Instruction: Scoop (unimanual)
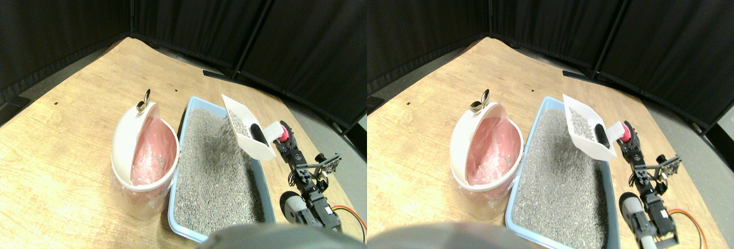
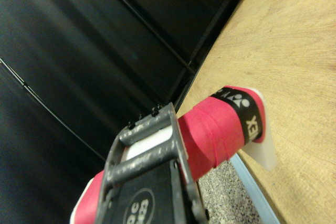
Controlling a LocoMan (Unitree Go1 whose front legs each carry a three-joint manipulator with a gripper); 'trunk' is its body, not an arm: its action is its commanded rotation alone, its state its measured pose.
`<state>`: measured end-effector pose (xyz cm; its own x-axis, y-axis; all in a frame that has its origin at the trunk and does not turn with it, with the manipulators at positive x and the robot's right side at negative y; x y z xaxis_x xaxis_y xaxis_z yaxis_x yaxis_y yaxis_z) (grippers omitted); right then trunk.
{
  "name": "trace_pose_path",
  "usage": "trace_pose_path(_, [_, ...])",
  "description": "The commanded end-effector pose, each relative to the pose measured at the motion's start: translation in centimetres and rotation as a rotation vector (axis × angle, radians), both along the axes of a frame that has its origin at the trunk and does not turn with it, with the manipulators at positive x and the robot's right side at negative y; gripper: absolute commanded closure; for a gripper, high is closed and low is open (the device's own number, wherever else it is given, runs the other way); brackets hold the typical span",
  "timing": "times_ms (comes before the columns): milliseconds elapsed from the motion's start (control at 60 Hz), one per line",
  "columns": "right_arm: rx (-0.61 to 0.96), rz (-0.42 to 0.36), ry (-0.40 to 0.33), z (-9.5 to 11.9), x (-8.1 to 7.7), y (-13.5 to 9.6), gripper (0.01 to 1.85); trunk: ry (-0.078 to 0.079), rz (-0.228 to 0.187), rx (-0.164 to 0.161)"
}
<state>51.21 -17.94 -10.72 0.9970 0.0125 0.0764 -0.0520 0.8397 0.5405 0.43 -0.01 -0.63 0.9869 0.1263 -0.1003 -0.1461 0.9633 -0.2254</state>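
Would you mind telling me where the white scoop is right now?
In the stereo pair view, the white scoop is raised over the far right part of the blue litter tray, carrying some litter, with the white bin across the tray to its left.

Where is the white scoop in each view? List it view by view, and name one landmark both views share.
Stereo pair view: the white scoop hangs tilted over the right side of the blue litter tray, some litter in it, its pink-wrapped handle toward the end effector.
Wrist view: only the handle and a white edge of the scoop show, beside the dark jaw.
Shared landmark: the pink handle.
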Motion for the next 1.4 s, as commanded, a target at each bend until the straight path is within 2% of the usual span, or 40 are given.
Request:
trace_pose_path(17, [0.043, 0.015, -0.048, 0.9, 0.0, 0.6, 1.8, -0.04, 0.002, 0.004])
trace_pose_path(317, [0.167, 0.002, -0.04, 0.2, -0.3, 1.1, 1.8, -0.04, 0.003, 0.011])
trace_pose_path(583, [0.131, 0.038, -0.059, 0.8, 0.0, 1.3, 1.8, -0.042, 0.002, 0.012])
trace_pose_path(717, [0.128, 0.04, -0.054, 0.9, 0.0, 1.5, 1.8, -0.035, 0.01, 0.002])
trace_pose_path(1000, [-0.056, 0.105, -0.069, 1.2, -0.1, 2.1, 1.8, -0.033, 0.032, -0.011])
trace_pose_path(1133, [-0.148, 0.125, -0.07, 1.9, -0.1, 2.8, 1.8, -0.034, 0.053, -0.023])
trace_pose_path(1317, [-0.296, 0.217, -0.077, 3.3, 0.2, 4.0, 1.8, -0.03, 0.082, -0.036])
trace_pose_path(1400, [-0.325, 0.231, -0.073, 3.7, 0.3, 4.5, 1.8, -0.03, 0.095, -0.044])
